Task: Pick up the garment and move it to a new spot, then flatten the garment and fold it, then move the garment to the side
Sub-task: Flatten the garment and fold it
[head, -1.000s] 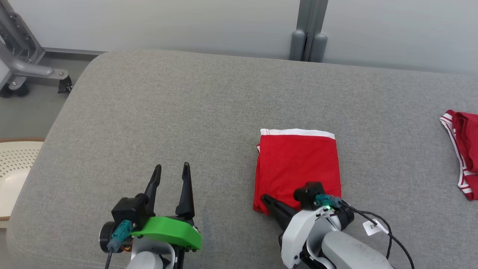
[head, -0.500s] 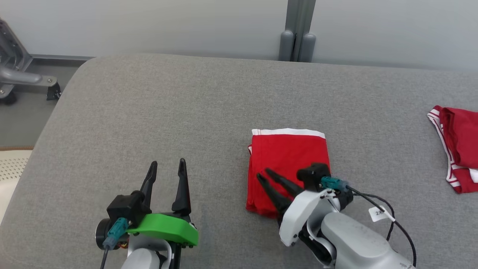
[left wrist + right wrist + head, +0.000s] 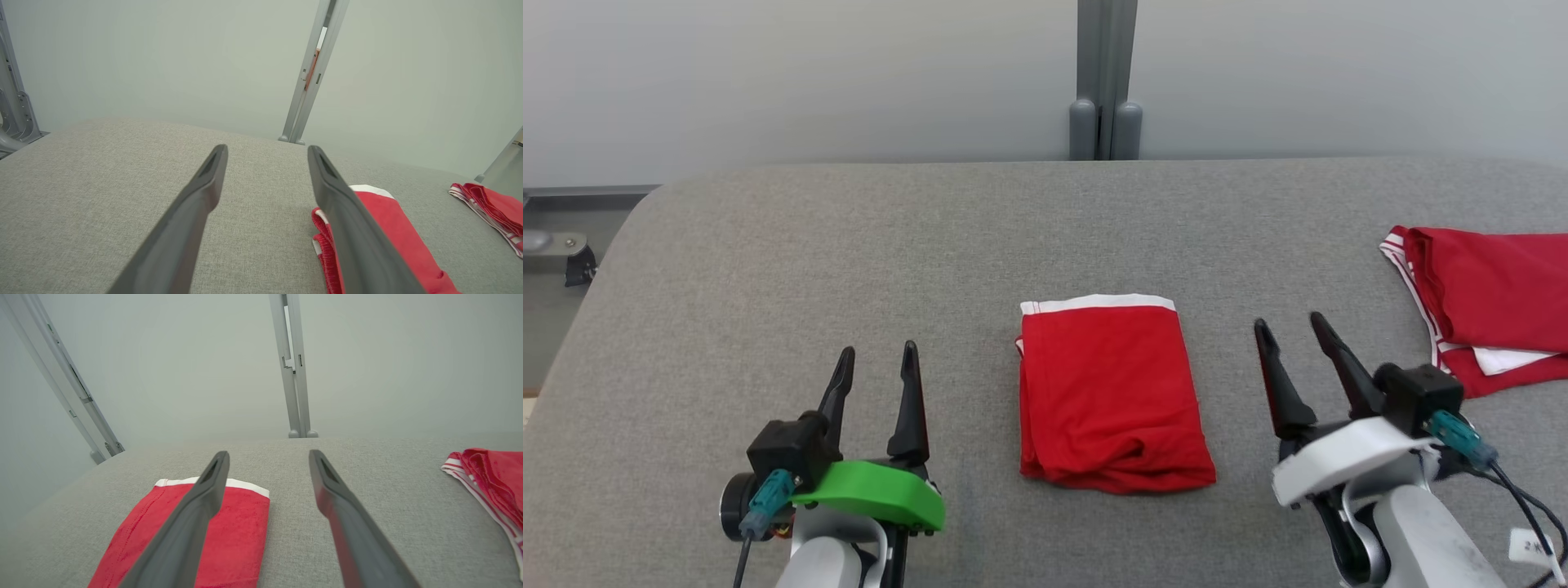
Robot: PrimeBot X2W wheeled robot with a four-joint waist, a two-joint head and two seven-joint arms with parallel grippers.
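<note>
Head view. Wide grey fabric surface (image 3: 849, 269) with a rounded left corner, backed by a pale wall (image 3: 768, 82) and a grey double post (image 3: 1104, 90). Between the left gripper (image 3: 878, 349) and the right gripper (image 3: 1289, 321), apart from both: folded red garment (image 3: 1107, 392), white band at its far edge, flat on the fabric. Both pairs of fingers spread, holding nothing. Further right of the right gripper, a second red garment (image 3: 1486, 302), rumpled.

Left wrist view. Fingers parted over bare fabric. Folded red garment just right of the right finger, partly behind it. Wall and post beyond.

Right wrist view. Fingers parted. Folded red garment under the left finger, second red garment well off to the right. Slanted metal strut (image 3: 77, 392) at far left.
</note>
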